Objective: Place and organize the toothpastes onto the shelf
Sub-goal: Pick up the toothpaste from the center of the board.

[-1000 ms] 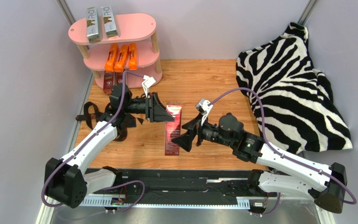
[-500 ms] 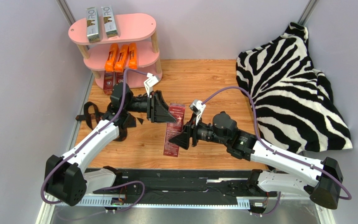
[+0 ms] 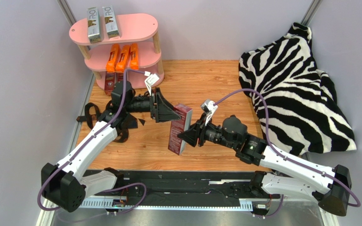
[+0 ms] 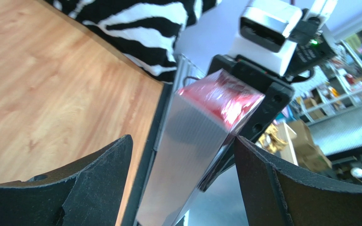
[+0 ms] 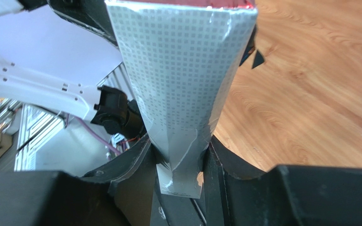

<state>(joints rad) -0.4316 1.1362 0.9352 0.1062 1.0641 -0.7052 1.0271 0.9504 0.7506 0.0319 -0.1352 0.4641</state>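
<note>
Pinching one end of the red carton [image 3: 178,128], the right gripper [image 3: 185,137] dents it: light, thin card, likely crushable; a mid-length hold is judged safer; left gripper [image 3: 173,113] is spread wide around the other end.

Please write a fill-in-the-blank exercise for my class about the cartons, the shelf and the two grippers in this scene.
1. The right gripper is ____ on the dark red carton.
2. The left gripper has its jaws ____, one on each side of that carton.
3. The shelf holds ____ silver-grey cartons on its top board.
4. The orange cartons lie on the ____ tier.

Missing words: shut; open; two; middle
</note>
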